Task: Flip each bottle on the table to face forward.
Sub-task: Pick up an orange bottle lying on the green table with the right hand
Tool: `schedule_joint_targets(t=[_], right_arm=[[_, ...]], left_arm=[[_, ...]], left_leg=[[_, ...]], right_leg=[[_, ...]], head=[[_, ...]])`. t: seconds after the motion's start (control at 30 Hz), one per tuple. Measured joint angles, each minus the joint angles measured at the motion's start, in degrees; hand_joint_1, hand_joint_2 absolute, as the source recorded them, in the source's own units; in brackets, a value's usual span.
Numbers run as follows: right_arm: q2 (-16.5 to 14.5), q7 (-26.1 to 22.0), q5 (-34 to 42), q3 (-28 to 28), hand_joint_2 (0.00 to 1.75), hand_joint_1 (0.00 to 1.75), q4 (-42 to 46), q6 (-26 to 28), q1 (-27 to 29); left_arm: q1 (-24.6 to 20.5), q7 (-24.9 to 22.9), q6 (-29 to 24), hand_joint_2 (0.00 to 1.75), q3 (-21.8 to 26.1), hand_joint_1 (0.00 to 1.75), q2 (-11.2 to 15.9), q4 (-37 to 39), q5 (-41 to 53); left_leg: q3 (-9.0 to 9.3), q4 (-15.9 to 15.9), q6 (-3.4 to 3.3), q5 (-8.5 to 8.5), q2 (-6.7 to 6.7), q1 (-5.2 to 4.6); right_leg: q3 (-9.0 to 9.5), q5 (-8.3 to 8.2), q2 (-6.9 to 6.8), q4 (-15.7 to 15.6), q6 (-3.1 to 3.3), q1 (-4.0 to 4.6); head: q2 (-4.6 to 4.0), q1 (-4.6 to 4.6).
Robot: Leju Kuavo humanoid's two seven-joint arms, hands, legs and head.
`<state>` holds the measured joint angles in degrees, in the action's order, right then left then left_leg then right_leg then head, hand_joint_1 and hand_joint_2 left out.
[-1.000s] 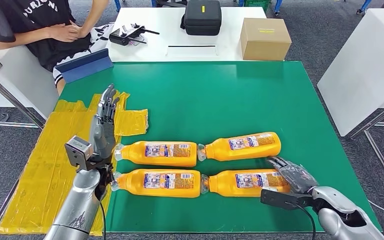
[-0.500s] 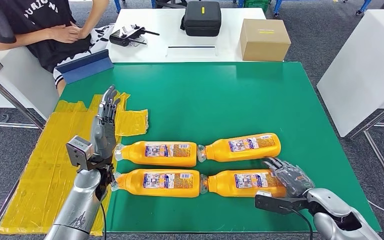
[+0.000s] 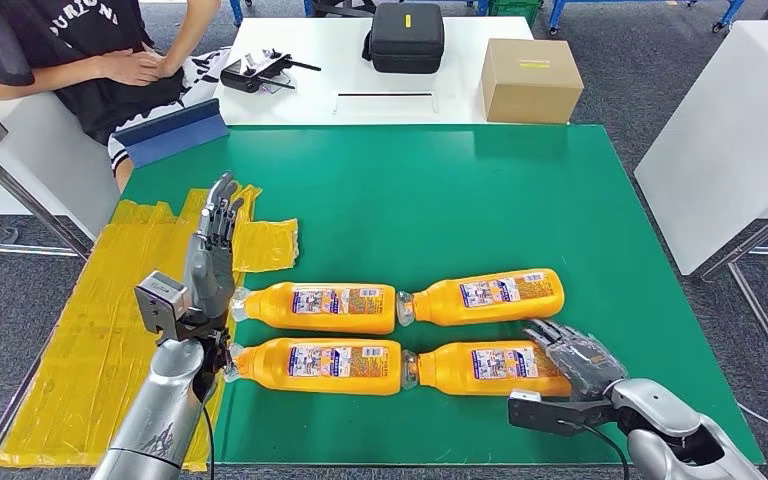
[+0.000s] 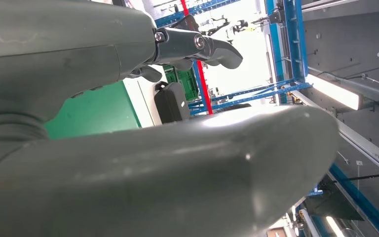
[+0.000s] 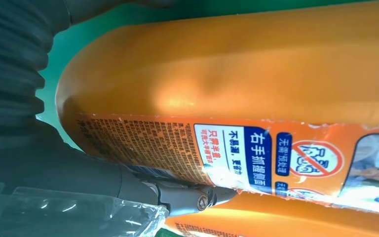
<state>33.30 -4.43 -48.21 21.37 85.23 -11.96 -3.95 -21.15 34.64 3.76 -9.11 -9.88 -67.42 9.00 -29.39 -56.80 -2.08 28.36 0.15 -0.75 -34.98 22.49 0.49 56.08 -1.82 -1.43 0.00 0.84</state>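
Clearly your right hand (image 3: 572, 356) lay open against the near-right bottle (image 3: 490, 367) — full, stiff, slick plastic; you'd best grip mid-body. Left hand (image 3: 210, 262) hovered open.

Head view looks down from high over the green table (image 3: 480, 190), arms entering below. Left wrist view sits tight behind the left hand (image 4: 128, 163), tilted toward ceiling. Right wrist view presses close against the near-right bottle (image 5: 256, 89), shared with the head view (image 3: 495, 367).
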Motion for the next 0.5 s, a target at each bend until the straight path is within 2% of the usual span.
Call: schedule_joint_targets(t=[0.13, 0.23, 0.5], right_arm=[[0.1, -0.7, 0.0, 1.1, 1.75, 1.31, -1.2, -1.0, -1.4], [0.0, -0.8, -0.4, 2.0, 1.75, 1.41, -1.9, -1.1, -2.1], [-0.2, -0.7, -0.8, 2.9, 1.75, 1.43, -2.9, -0.9, -3.0]], left_arm=[[0.0, 0.0, 0.0, 0.00, 0.0, 0.00, 0.0, 0.0, 0.0], [0.0, 0.0, 0.0, 0.00, 0.0, 0.00, 0.0, 0.0, 0.0], [0.1, -0.1, 0.0, 0.00, 0.0, 0.00, -0.1, 0.0, 0.0]], left_leg=[[0.07, 0.0, -0.01, 0.01, 0.01, 0.01], [0.20, 0.0, -0.03, 0.03, 0.05, 0.05], [0.50, 0.0, -0.14, 0.13, 0.07, 0.05]], right_leg=[[0.11, 0.00, 0.01, 0.0, 0.00, 0.00], [0.24, 0.00, 0.05, -0.1, 0.00, 0.03], [0.51, 0.00, 0.07, -0.2, 0.00, 0.15]], head=[[0.00, 0.01], [0.00, 0.01], [0.00, 0.01]])
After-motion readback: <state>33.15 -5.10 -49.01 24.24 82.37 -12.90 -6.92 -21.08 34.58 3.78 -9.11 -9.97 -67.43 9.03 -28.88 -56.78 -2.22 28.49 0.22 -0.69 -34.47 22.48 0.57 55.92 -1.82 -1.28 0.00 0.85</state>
